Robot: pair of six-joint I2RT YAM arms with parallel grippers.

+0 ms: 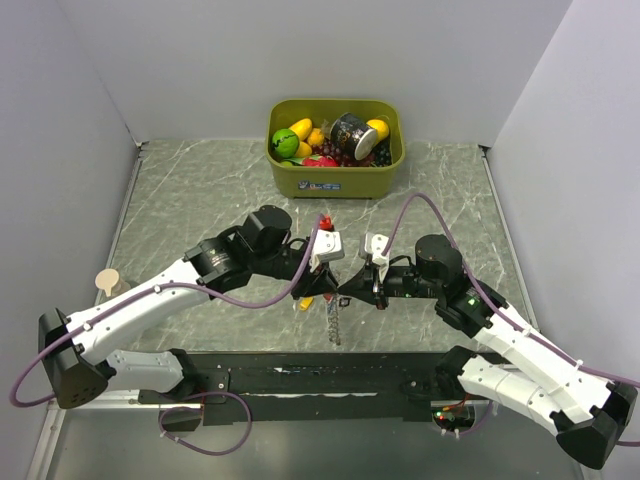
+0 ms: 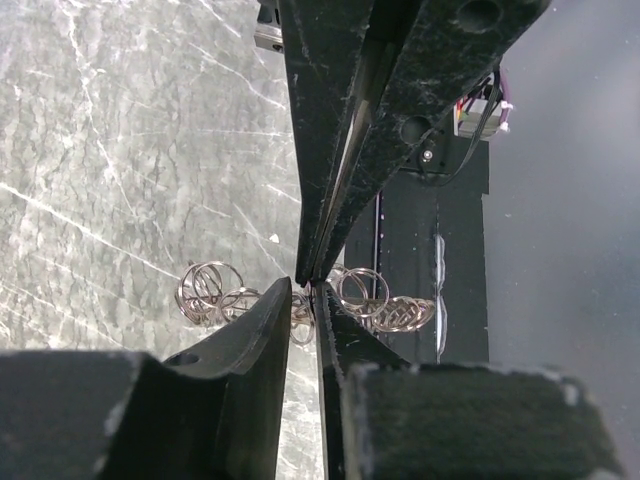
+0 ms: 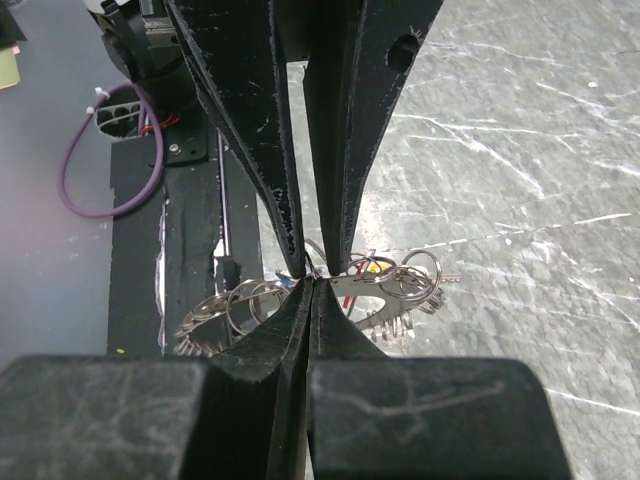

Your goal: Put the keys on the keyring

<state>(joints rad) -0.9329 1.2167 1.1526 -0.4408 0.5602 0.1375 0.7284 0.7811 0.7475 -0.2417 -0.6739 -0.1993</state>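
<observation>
Closest to the right wrist camera are the two black fingers of the right claw [image 3: 308, 284]. They are pressed fully together, and their tips reach into the keyring [image 3: 405, 283], which looks here like a bunch of thin silvery rings. I cannot tell if a wire is caught between these tips. From the opposite side comes the left claw [image 3: 318, 268], tip against tip with the right one. Its fingers stand nearly closed with only a narrow slit, and a piece of ring wire shows in this slit. Whether it really grips the wire, the pictures do not let me say. A short red mark sits among the rings, too small to name. In the top view both claws meet near the middle of the grey marbled counter [image 1: 200, 200], a little toward its near edge. The silvery bunch stretches from their tips toward that edge. Whether it hangs or lies on the counter is not clear. One of the keys [image 1: 305, 303], with a yellow head, shows just beside the left claw, on its near side. At the middle of the far edge stands an olive bin [image 1: 335, 182] with toy fruit [image 1: 288, 140] and a dark can [image 1: 350, 130] inside. A small beige object [image 1: 107, 282] stands near the left edge.
</observation>
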